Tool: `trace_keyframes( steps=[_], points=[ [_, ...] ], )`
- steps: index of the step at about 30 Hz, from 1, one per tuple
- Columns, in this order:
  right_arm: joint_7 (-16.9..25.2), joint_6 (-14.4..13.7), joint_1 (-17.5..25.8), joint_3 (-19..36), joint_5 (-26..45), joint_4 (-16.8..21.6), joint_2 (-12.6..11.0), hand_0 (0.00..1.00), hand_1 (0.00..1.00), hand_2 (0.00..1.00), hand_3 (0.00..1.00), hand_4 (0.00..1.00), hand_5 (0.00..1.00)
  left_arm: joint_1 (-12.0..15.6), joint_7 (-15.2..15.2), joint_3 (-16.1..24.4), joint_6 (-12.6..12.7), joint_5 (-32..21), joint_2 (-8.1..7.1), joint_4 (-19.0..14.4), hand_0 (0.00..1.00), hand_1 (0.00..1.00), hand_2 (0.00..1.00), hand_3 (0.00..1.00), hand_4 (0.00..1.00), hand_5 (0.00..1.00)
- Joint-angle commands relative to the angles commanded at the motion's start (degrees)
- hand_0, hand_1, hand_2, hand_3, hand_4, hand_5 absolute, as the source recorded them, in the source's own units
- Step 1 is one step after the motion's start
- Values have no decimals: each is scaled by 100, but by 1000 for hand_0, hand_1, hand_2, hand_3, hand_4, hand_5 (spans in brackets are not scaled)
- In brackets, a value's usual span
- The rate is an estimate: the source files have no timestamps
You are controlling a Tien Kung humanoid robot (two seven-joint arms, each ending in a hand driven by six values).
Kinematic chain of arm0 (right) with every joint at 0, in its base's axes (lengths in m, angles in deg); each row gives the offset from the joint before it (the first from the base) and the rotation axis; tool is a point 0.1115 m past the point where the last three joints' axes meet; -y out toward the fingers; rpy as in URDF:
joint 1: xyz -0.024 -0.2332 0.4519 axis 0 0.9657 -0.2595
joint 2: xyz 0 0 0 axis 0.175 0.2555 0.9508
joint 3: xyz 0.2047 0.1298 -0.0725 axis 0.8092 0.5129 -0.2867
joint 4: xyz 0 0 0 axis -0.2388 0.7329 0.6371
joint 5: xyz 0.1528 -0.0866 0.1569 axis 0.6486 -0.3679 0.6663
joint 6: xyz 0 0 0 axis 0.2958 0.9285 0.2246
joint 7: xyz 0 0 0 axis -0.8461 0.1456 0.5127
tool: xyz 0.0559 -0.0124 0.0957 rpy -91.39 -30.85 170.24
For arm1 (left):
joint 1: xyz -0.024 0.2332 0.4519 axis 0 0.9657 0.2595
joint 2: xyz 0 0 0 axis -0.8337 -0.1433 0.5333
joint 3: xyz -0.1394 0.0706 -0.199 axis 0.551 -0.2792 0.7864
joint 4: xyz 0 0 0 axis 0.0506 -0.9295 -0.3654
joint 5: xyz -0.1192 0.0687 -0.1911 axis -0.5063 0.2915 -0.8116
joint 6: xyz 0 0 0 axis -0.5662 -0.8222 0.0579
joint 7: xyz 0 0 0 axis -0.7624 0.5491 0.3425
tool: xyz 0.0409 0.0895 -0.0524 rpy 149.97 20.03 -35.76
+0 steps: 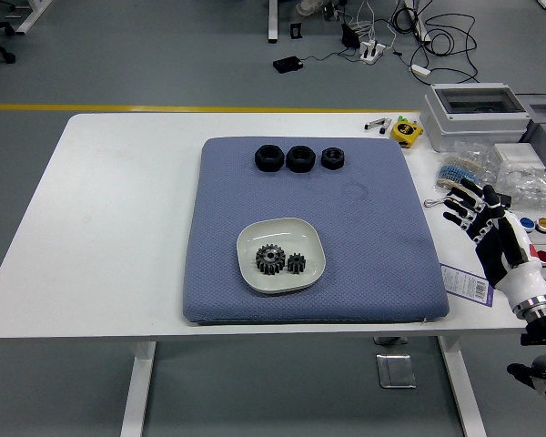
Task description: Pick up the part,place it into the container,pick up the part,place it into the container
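A white table (109, 228) is seen from above, its near edge running along the lower part of the view. Most of its middle is covered by a square blue-grey mat (364, 246). On the near half of the mat a white, rounded-square dish (250, 246) is set, and two dark gears are held in it: a larger gear (270, 259) to the left and a smaller gear (296, 263) just beside it to the right. Along the far edge of the mat three black ring-shaped parts are lined up in a row: the left ring (268, 157), the middle ring (300, 158) and a smaller right ring (332, 157), close together.

At the right end of the table a grey box with a clear lid (478, 109) is placed, with bags of small parts (514, 173) in front of it. A yellow tape measure (405, 130) lies near the mat's far right corner.

The right hand (493, 238), black with white fingertip segments, is raised over the table's right edge, well apart from the mat and the dish. Its fingers (464, 202) are spread apart and nothing is held in them. A small labelled card (466, 282) lies on the table just below the hand.
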Motion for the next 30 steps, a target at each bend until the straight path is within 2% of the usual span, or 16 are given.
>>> trace_keyframes(
  steps=[9,30],
  points=[
    [4,-92,-9,50,-214,-54,28,823,788,818,833,998,793,27,-23,46,-8,121,-30,-4,705,628,668,573,575,586],
    [20,-233,-64,23,-197,-230,76,813,773,816,883,998,804,-58,70,-141,-23,-218,-14,6,706,627,667,574,577,584]
  ],
)
